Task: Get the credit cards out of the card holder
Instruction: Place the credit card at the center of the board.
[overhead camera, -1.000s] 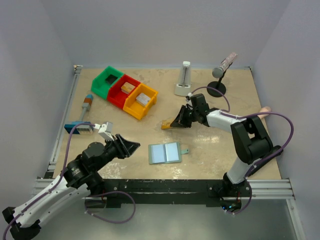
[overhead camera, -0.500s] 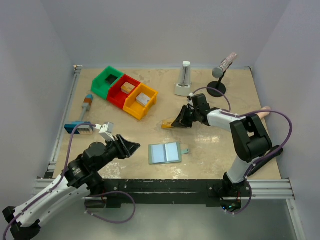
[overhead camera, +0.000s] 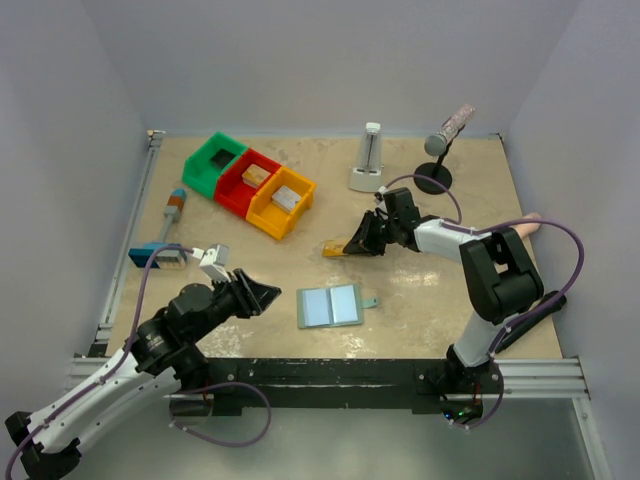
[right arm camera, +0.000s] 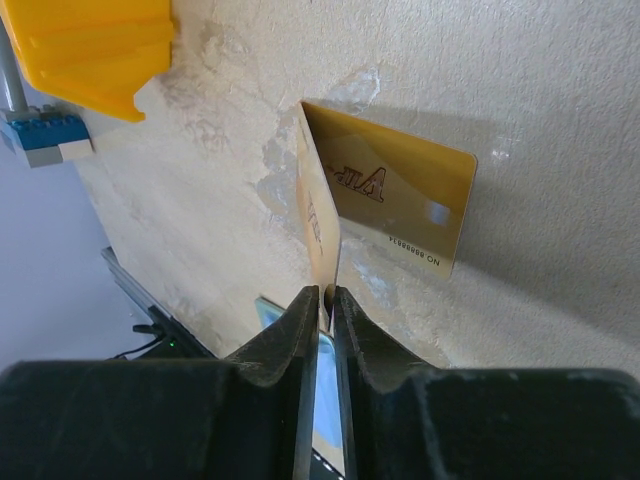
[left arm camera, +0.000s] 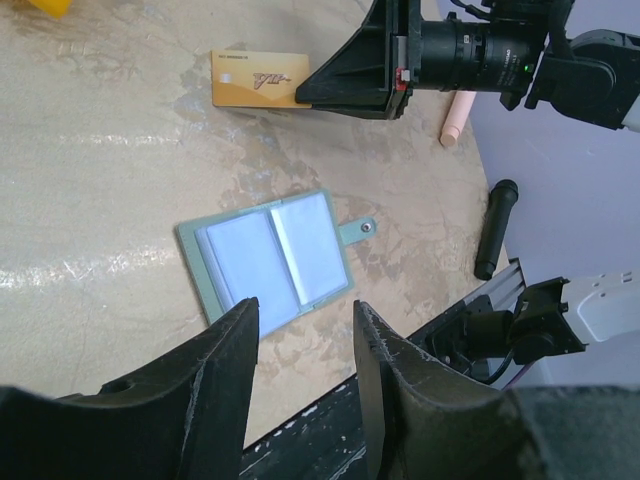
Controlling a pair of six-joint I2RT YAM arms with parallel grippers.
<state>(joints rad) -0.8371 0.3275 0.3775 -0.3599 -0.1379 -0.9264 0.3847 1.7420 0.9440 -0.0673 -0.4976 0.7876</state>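
The card holder (overhead camera: 330,305) lies open and flat near the table's front, showing two pale blue panels (left arm camera: 265,260) and a side tab. My right gripper (right arm camera: 325,292) is shut on an orange-gold credit card (right arm camera: 318,200), which stands on edge and tilted, its far edge on the table. A second gold card (right arm camera: 400,200) lies flat right beside it, also seen in the left wrist view (left arm camera: 260,80). In the top view the right gripper (overhead camera: 350,245) sits behind the holder. My left gripper (overhead camera: 262,295) hovers open left of the holder, its jaws (left arm camera: 305,310) empty.
Green (overhead camera: 213,160), red (overhead camera: 250,178) and yellow (overhead camera: 283,200) bins stand at the back left. A white stand (overhead camera: 368,160) and a microphone stand (overhead camera: 440,150) are at the back. A blue-and-white block (overhead camera: 165,240) lies far left, a black microphone (left arm camera: 495,230) front right.
Almost nothing has moved. The right gripper stays low over the table with the gold card between its jaws, and the left arm holds still.
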